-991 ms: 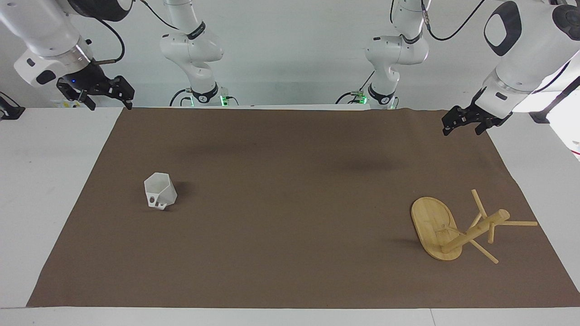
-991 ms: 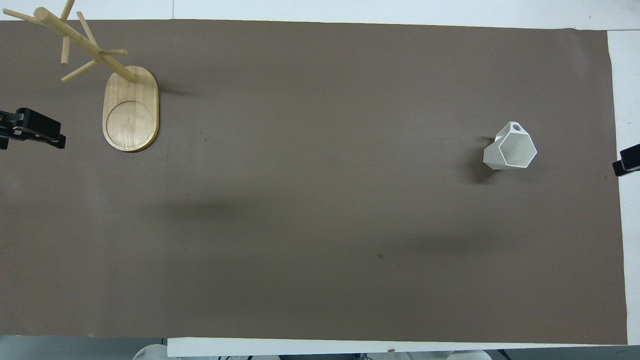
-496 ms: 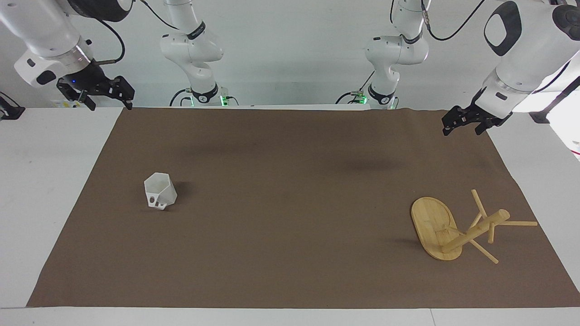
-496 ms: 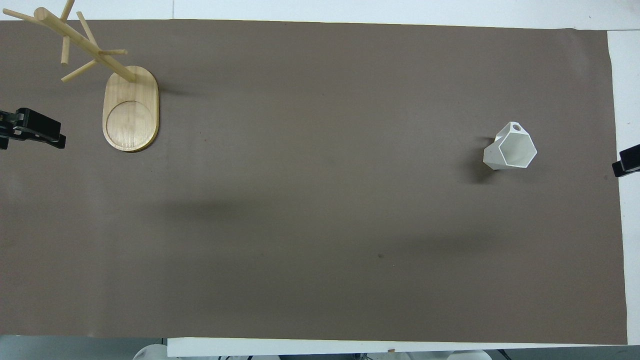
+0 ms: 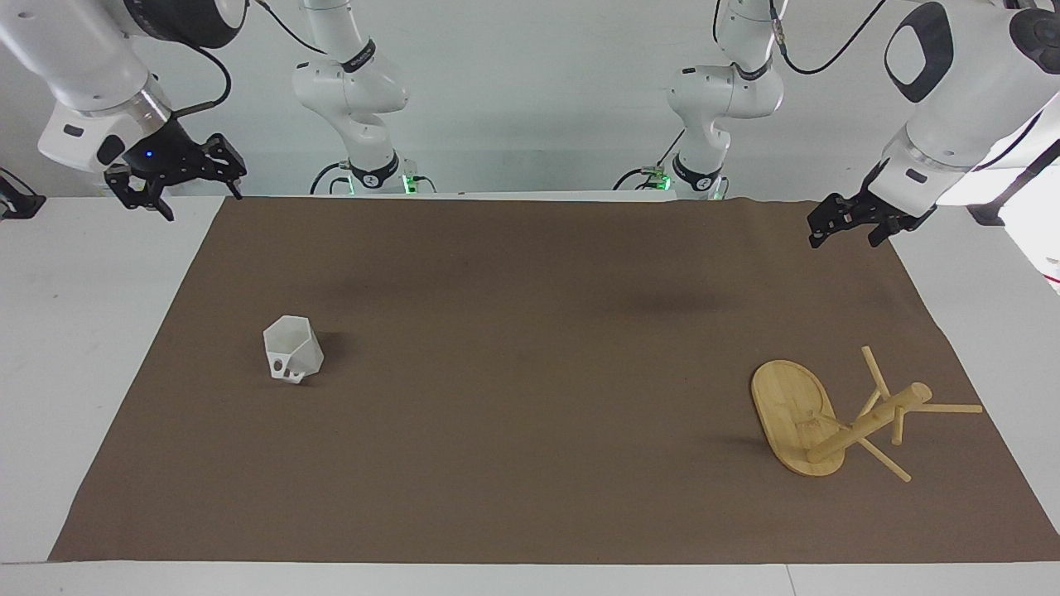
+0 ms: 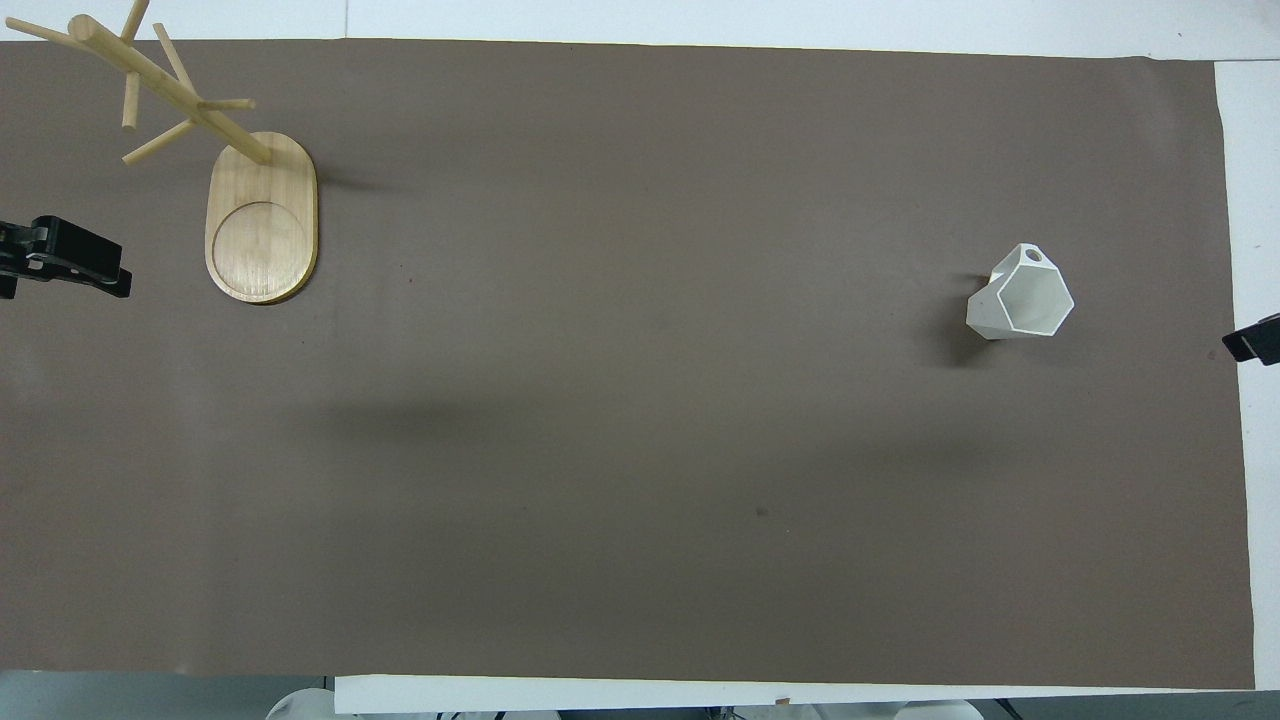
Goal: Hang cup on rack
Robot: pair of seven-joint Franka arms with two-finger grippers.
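The cup [image 5: 292, 350], a small white faceted mug, stands upright on the brown mat toward the right arm's end, its handle turned away from the robots; it also shows in the overhead view [image 6: 1020, 298]. The rack [image 5: 797, 416], a bamboo mug tree with an oval base, stands toward the left arm's end and also shows in the overhead view [image 6: 262, 220]. My right gripper [image 5: 178, 189] is open and empty, raised over the table's edge beside the mat [image 6: 1255, 342]. My left gripper [image 5: 843, 238] is open and empty, raised over the mat's edge [image 6: 62, 262].
The brown mat [image 5: 530, 430] covers most of the white table [image 5: 83, 331]. The rack's pegs [image 5: 952, 408] stick out toward the mat's edge. Two further robot bases [image 5: 373, 174] stand along the table's edge at the robots' end.
My right gripper has turned at the wrist and stayed nearly in place. The left gripper, the cup and the rack have not moved.
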